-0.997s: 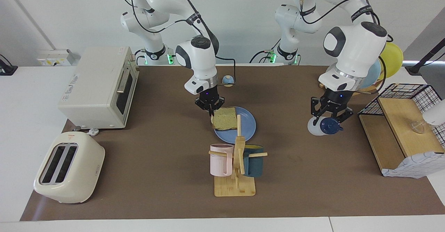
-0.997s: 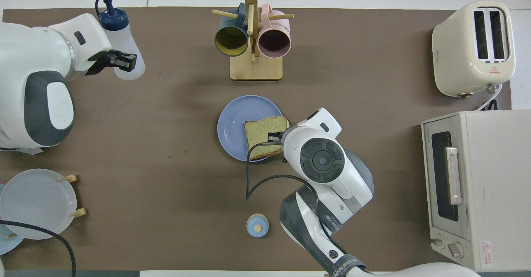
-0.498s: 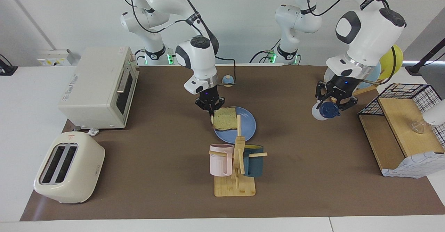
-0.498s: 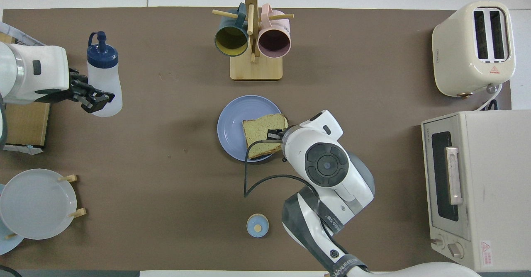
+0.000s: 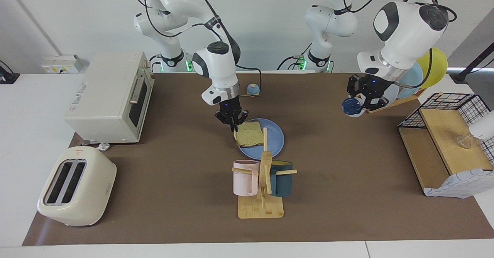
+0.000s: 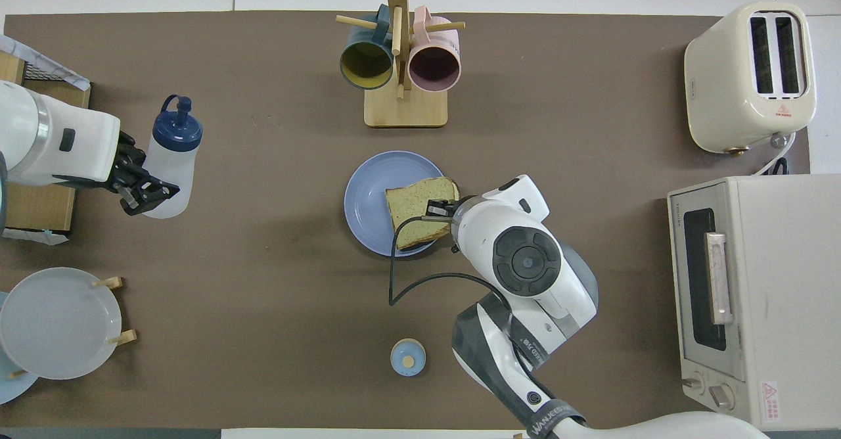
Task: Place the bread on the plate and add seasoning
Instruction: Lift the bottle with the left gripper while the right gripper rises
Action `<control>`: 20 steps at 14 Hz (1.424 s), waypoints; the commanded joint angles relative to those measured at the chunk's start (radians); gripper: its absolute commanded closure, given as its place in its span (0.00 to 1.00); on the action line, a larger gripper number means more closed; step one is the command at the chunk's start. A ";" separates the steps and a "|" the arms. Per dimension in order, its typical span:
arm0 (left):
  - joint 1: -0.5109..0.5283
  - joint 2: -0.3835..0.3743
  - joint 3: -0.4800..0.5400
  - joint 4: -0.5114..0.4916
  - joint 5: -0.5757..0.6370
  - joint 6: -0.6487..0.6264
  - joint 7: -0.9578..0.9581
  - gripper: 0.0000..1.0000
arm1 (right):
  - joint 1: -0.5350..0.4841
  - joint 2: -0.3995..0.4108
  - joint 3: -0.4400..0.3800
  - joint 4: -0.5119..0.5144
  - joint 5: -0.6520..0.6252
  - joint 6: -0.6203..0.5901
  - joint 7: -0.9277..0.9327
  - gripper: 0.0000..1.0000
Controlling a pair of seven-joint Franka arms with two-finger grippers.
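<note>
Brown mat (image 5: 173,165) covers white table (image 5: 23,134); white wall (image 5: 266,18), perhaps plain.

This is a robot laboratory arranged like a kitchen. On a white table with a brown mat (image 5: 177,196) stand a cream two-slot toaster (image 5: 76,186), a white toaster oven (image 5: 110,97) and a wooden mug tree (image 5: 262,184), with bare white walls around.

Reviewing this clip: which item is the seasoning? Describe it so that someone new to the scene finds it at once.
Start at the wire basket at the left arm's end of the table. The left hand beside it holds the seasoning off the table. It is a translucent white bottle with a navy cap, unlike the small blue-domed bell standing on the table.
</note>
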 commanded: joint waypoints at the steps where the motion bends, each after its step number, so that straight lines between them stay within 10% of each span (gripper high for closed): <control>1: -0.021 -0.051 0.002 -0.054 0.023 -0.019 0.076 1.00 | -0.011 -0.019 0.011 -0.018 0.007 0.021 0.019 0.19; 2: -0.024 -0.054 0.002 -0.058 0.023 -0.022 0.092 1.00 | -0.010 -0.018 0.009 -0.015 0.007 0.021 0.019 0.00; 11: -0.030 -0.060 -0.036 -0.056 0.045 -0.082 0.193 1.00 | 0.021 -0.041 0.012 0.051 0.016 -0.013 0.013 0.00; 15: -0.030 -0.071 -0.041 -0.058 0.046 -0.151 0.317 1.00 | 0.018 0.001 0.020 0.322 0.162 -0.373 -0.118 0.00; 20: -0.030 -0.083 -0.097 -0.065 0.081 -0.183 0.321 1.00 | -0.011 -0.007 0.019 0.508 0.409 -0.530 -0.165 0.00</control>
